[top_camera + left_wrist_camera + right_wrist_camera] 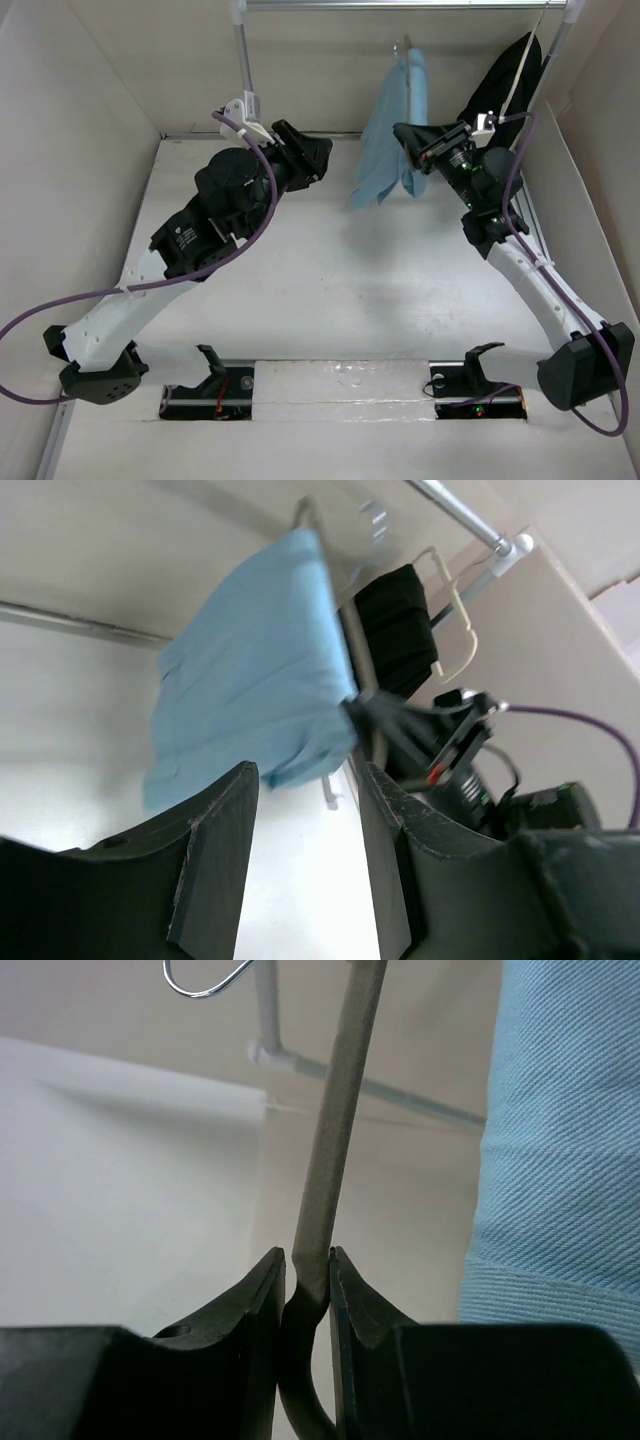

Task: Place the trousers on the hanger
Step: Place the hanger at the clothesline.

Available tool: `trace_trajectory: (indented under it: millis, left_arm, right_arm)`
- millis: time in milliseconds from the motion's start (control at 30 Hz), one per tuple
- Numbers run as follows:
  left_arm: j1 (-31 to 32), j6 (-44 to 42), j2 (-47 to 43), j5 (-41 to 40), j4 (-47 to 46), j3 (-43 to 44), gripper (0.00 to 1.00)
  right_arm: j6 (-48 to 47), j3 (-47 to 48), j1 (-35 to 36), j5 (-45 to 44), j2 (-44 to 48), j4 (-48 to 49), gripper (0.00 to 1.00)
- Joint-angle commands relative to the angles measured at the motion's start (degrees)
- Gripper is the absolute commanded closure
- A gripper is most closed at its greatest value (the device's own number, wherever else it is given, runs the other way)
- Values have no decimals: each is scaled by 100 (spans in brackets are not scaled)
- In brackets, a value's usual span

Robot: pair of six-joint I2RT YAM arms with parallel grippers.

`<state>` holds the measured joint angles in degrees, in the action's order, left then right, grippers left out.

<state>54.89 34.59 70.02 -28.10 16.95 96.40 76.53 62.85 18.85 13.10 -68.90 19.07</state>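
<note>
Mostly under trousers (pixel 250 670), hanger (pixel 333 1140) pinched by right gripper (pixel 307 1262), left gripper (pixel 308 790) parted, empty

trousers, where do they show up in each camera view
Top external: trousers hang upper middle, beside the right tool.
Left wrist: centre-left, draped over the hanger.
Right wrist: filling the right edge.
Shared landmark: the hanger, clamped in the right tool.

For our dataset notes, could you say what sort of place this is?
Likely a robot lab test cell: white walls box in a table, a metal clothes rail runs overhead, and robot arms, left and right, sit at its near edge.
</note>
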Motion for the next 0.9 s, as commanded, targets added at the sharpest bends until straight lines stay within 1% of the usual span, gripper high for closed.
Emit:
trace_trajectory:
  millis: [0, 167, 333, 467, 600, 867]
  left_arm:
    - [-5, 65, -225, 6, 106, -296, 60]
    - [-5, 285, -559, 146, 230, -1078, 61]
    - [-5, 496, -875, 304, 247, -1781, 61]
    - [-5, 602, -928, 471, 247, -2019, 62]
    - [-5, 689, -964, 603, 169, -2195, 63]
    - [-5, 821, -1016, 683, 168, -2424, 64]
  right_arm:
    - [266, 684, -275, -273, 27, 2461, 100]
    - [318, 1027, -610, -466, -88, 2321, 100]
    - [494, 1264, -997, -511, -351, 2391, 100]
    - [661, 1528, -1234, -476, -632, 2435, 100]
    - [723, 1862, -1287, -405, -949, 2461, 100]
    - [810, 2284, -1551, -379, -1301, 2382, 100]
